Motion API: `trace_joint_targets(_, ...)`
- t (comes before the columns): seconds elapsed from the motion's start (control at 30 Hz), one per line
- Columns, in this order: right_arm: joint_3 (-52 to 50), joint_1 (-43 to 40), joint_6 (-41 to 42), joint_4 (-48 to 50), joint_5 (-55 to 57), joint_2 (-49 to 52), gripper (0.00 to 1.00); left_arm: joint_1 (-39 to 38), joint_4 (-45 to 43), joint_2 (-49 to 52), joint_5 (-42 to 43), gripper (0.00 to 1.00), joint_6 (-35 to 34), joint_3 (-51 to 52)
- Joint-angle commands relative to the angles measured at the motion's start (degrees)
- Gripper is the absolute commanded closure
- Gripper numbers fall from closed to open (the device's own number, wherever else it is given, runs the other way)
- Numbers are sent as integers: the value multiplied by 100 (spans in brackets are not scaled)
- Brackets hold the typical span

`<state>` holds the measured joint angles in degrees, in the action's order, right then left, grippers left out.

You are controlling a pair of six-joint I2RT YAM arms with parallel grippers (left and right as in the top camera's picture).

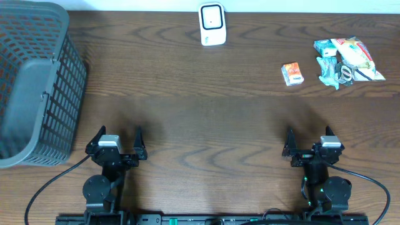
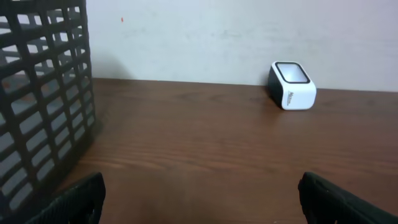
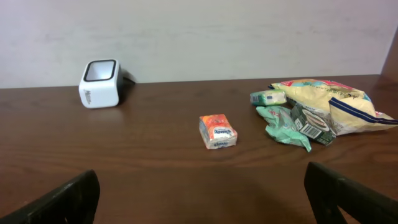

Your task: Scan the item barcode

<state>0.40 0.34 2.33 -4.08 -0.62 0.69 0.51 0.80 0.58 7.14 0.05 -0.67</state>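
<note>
A white barcode scanner (image 1: 212,24) with a dark window stands at the table's far edge; both wrist views show it (image 2: 292,85) (image 3: 99,83). A small orange packet (image 1: 292,74) (image 3: 217,131) lies alone at the right. Past it, a pile of snack packets (image 1: 347,61) (image 3: 317,109) lies at the far right, and one green packet shows a barcode. My left gripper (image 1: 119,139) (image 2: 200,190) hovers open near the front edge with nothing between its fingers. My right gripper (image 1: 309,142) (image 3: 202,186) is open and empty too, well short of the orange packet.
A dark grey mesh basket (image 1: 34,81) (image 2: 43,93) fills the left end of the brown wooden table (image 1: 200,112). A pale wall runs behind the far edge.
</note>
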Motion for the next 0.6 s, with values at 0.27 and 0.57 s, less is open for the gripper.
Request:
trace_joint_targets(0.27,-9,13,-68,-28,9,-37,1,-28,284,-50,125,3,293,44)
trace_joint_targets(0.57,-9,13,-70,-28,9,-37,1,-39,304,-48,-66,2,-249,44)
